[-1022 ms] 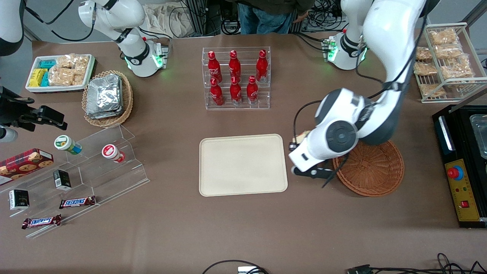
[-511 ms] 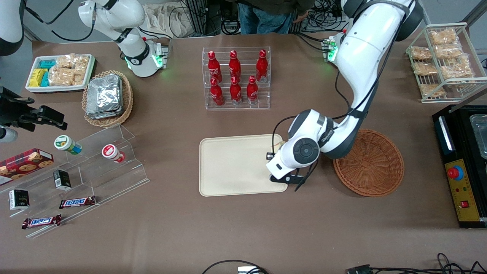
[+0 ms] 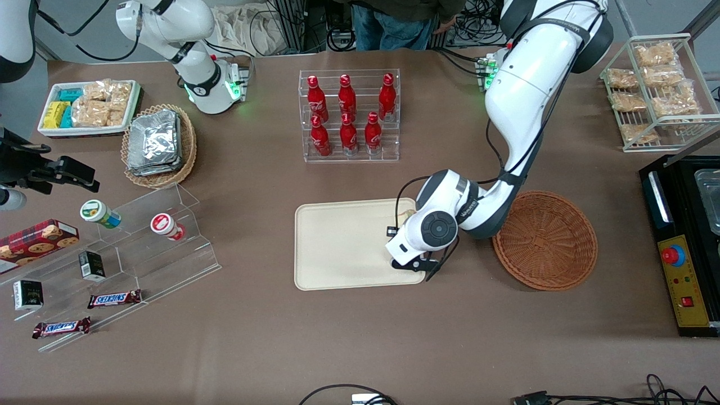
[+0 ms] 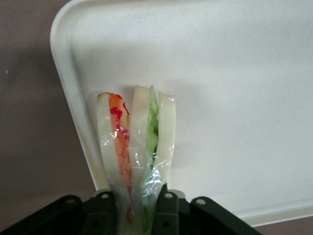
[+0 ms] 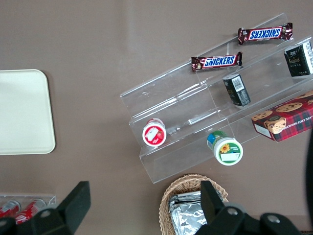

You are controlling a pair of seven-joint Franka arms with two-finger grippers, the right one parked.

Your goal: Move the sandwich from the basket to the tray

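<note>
Sandwich (image 3: 406, 214): from the front you see only a pale sliver; the wrist hides the gripper (image 3: 400, 220), over the tray (image 3: 343, 242) edge nearest the woven basket (image 3: 554, 247). Wrist view: gripper (image 4: 134, 208) clamps the film-wrapped sandwich (image 4: 137, 147) above the smooth tray (image 4: 234, 98).

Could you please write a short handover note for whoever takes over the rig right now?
Gripper: shut on the sandwich, held over the tray near the tray edge closest to the basket.
Basket: nothing visible in it, on the table beside the tray toward the working arm's end.
Done: sandwich lifted out and carried over the tray.
Left: lower it, release it on the tray, withdraw the arm.
</note>
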